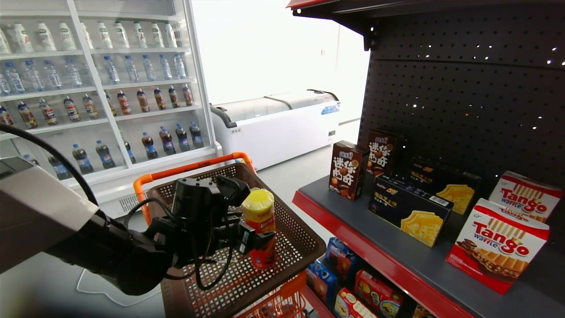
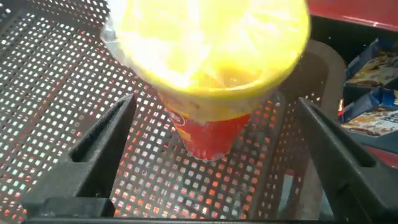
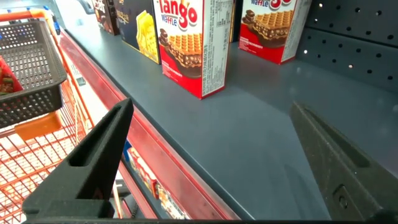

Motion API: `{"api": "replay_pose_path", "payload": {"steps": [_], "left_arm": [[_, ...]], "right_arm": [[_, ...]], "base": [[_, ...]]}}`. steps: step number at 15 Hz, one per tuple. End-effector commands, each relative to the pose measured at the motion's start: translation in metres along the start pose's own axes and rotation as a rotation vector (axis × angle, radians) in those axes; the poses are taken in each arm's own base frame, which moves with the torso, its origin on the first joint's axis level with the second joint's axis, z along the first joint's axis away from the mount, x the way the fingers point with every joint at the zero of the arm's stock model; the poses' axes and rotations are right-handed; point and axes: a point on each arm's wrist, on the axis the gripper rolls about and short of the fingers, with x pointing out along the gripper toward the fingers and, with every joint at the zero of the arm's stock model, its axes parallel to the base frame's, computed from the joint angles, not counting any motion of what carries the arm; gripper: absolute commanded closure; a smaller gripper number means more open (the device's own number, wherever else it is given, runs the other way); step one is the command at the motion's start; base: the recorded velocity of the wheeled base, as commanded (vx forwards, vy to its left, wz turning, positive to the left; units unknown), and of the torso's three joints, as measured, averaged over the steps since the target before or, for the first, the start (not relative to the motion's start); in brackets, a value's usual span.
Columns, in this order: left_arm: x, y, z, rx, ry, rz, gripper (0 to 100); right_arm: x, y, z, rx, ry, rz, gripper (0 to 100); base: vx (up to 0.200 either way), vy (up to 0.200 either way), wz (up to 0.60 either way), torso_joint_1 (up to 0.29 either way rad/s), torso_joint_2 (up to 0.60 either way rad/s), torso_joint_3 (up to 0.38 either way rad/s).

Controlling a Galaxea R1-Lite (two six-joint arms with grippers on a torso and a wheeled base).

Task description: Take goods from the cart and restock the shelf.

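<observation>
A red chips can with a yellow lid [image 1: 260, 227] stands upright in the brown mesh basket [image 1: 304, 238] on the orange cart. My left gripper [image 1: 250, 213] is down in the basket, open, with one finger on each side of the can [image 2: 211, 74] and a gap on both sides. My right gripper [image 3: 211, 109] hangs open and empty over the bare grey shelf board [image 3: 249, 124], close to the red and white waffle boxes [image 3: 193, 43]. In the head view the shelf [image 1: 388, 247] carries waffle boxes [image 1: 496, 245], dark biscuit boxes [image 1: 408, 210] and brown chocolate boxes [image 1: 347, 170].
The cart's orange handle [image 1: 185, 170] is on the far side of the basket. Snack packs [image 1: 353, 282] fill the lower shelf beneath the red edge. A drinks fridge [image 1: 101, 88] and a chest freezer [image 1: 278, 123] stand behind. A black pegboard [image 1: 463, 88] backs the shelf.
</observation>
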Motion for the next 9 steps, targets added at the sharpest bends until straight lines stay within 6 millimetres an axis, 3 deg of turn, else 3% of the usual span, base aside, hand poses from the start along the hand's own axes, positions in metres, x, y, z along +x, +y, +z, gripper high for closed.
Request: {"api": "replay_pose_path", "payload": {"steps": [1,4,9], "left_arm": [[0.014,-0.003,-0.008,0.003,0.030,-0.013,0],[0.028,-0.007,-0.004,0.005,-0.035,-0.021,0],[0.051,-0.015,-0.016,0.024,-0.110,-0.004,0]], "right_arm": [[0.000,0.000,0.000,0.000,0.000,0.001,0],[0.000,0.000,0.000,0.000,0.000,0.001,0],[0.000,0.000,0.000,0.000,0.000,0.001,0]], "base": [[0.000,0.000,0.00,0.000,0.00,0.000],[0.000,0.000,0.00,0.000,0.00,0.000],[0.000,0.000,0.00,0.000,0.00,0.000]]}}
